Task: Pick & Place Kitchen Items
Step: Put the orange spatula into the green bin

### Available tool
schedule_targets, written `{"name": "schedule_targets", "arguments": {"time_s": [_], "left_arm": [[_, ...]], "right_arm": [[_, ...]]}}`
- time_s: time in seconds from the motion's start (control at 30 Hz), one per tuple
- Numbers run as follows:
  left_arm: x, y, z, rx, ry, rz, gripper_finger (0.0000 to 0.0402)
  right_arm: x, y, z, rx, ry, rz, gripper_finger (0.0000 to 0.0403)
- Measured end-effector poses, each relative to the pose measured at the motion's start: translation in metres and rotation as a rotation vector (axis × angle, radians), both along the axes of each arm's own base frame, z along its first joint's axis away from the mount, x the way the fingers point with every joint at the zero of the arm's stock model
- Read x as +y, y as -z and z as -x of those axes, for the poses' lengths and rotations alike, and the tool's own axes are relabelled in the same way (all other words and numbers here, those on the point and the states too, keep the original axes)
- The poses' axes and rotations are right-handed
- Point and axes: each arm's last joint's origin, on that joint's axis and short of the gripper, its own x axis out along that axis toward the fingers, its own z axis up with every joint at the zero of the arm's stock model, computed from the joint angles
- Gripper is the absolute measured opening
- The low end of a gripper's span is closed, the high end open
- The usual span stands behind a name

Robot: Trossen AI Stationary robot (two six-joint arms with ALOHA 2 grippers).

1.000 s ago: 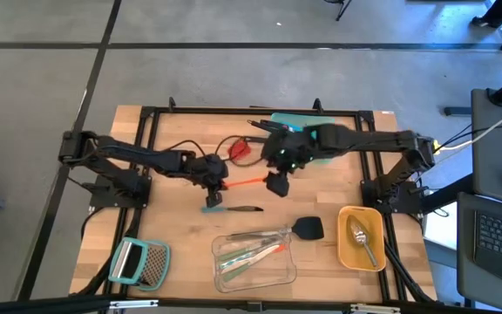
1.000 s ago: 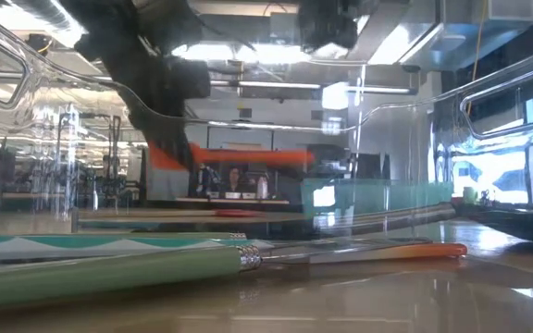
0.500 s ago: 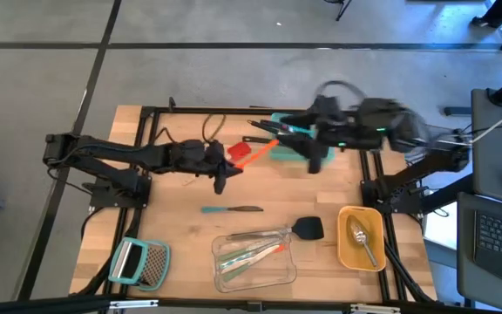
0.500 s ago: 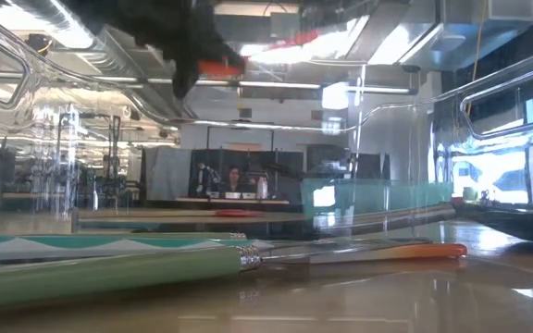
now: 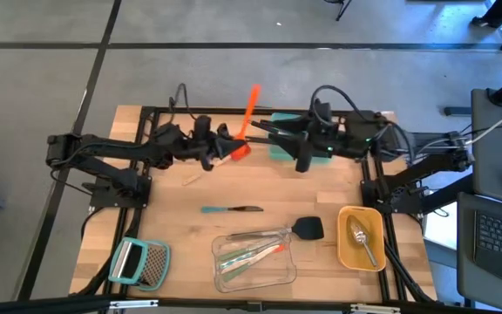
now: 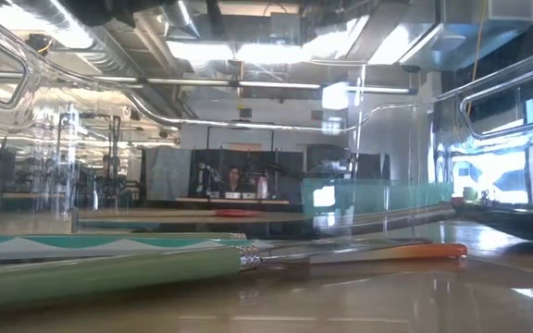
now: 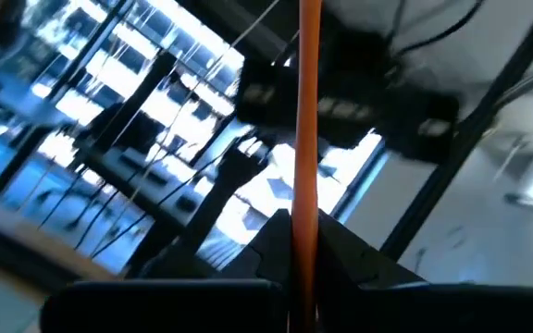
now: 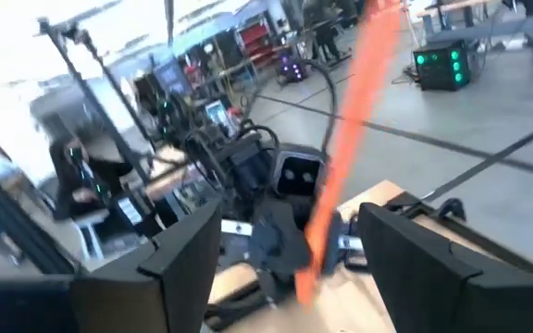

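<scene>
A slim orange tool (image 5: 250, 106) stands up over the table's far middle, with my left gripper (image 5: 226, 144) shut on its lower end. My right gripper (image 5: 299, 146) hangs open a little to its right, level and facing it. In the right wrist view the orange tool (image 8: 354, 120) shows ahead between the two spread fingers, clear of both. A red utensil (image 5: 239, 151) lies under the left gripper. Several dark utensils (image 5: 264, 129) stick out of a teal container (image 5: 288, 139). A teal-handled knife (image 5: 231, 209) lies flat at mid-table. My left gripper pinches the orange tool's lower end (image 7: 304, 242) between its two fingers. The fingers slant upward and the shaft stands up from between them, across their line. The tool is lifted clear of the table, its free end (image 5: 254, 88) high and toward the far edge.
Near the front stands a clear container (image 5: 253, 260) with several slim tools (image 6: 109, 270), a black spatula (image 5: 308, 228) leaning on its rim. A yellow container (image 5: 361, 237) with a silver spoon is at the front right, a teal-handled grater (image 5: 139, 262) at the front left.
My left gripper has risen and gone toward the far edge with the orange tool, tipping it from level above the table to standing up. My right gripper has left the tool's other end, risen and drawn back toward the far right, turning level.
</scene>
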Motion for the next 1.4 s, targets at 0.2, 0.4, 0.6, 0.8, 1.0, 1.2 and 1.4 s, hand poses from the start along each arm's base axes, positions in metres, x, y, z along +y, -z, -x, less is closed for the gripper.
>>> {"name": "schedule_targets", "arguments": {"time_s": [0.2, 0.4, 0.6, 0.8, 1.0, 1.2, 1.4], "left_arm": [[-0.002, -0.015, 0.007, -0.181, 0.011, 0.038, 0.0016], [-0.016, -0.021, 0.009, -0.249, 0.047, 0.078, 0.0016], [-0.029, -0.026, 0.008, -0.26, 0.122, 0.052, 0.0016], [-0.039, -0.035, 0.006, -0.261, 0.132, 0.009, 0.0016], [-0.043, -0.034, 0.003, -0.222, 0.13, -0.014, 0.0016], [-0.042, -0.031, 0.001, -0.184, 0.126, -0.009, 0.0016], [-0.042, -0.028, -0.001, -0.146, 0.127, 0.003, 0.0016]], "right_arm": [[0.0, -0.002, -0.004, -0.134, 0.005, -0.096, 0.0258], [-0.001, -0.016, -0.005, -0.301, 0.011, -0.099, 0.0258], [-0.003, -0.023, -0.004, -0.377, 0.011, -0.101, 0.0258], [-0.013, -0.019, -0.012, -0.374, -0.049, -0.124, 0.0258], [-0.019, 0.002, -0.042, -0.34, -0.122, -0.23, 0.0256], [-0.018, 0.005, -0.056, -0.413, -0.145, -0.228, 0.0247], [-0.015, 0.007, -0.078, -0.376, -0.193, -0.246, 0.0238]]}}
